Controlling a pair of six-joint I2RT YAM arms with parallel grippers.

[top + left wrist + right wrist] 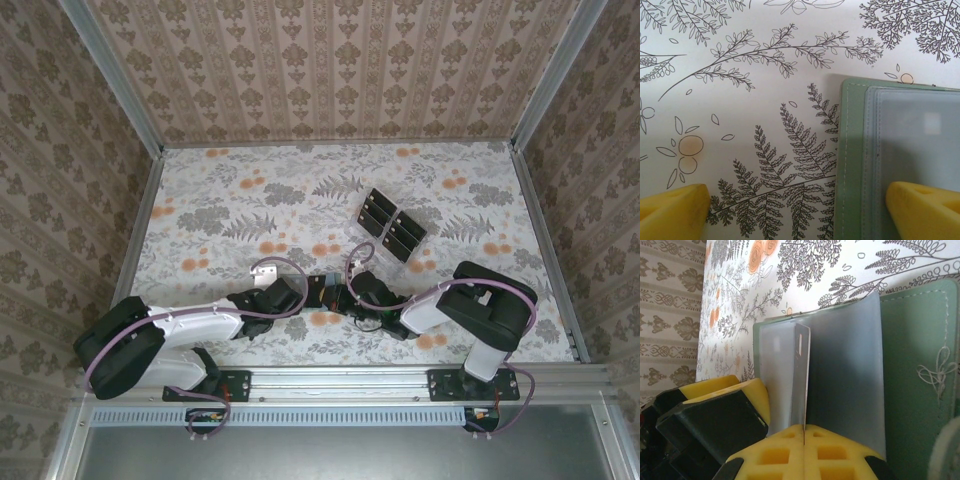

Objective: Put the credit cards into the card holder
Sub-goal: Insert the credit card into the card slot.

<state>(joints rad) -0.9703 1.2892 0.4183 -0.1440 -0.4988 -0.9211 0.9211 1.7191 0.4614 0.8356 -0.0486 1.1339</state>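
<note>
Top external view showed both arms reaching inward and meeting close to the middle of the counter (200, 200), nearer its near edge than its far one. The left arm (190, 325) came in from the left and the right arm (440, 305) from the right. Farther back and a little right of centre, well apart from the arms, the other credit cards (392, 223) lay as a dark block of small black rectangles.

Left wrist view showed the left jaws spread wide and holding nothing. One yellow fingertip (672, 210) hung over bare counter. The other hung over the pale inner face of the card holder (852, 165), which lay flat and open, its sage-green border and stitching showing.

Right wrist view showed the right jaws pressed together on one edge of a single card (801, 375). It was seen edge-on and stood upright against the clear, blue-green sleeve (845, 365) of the card holder. A yellow-and-black fingertip of the left jaws sat just beside that sleeve.
</note>
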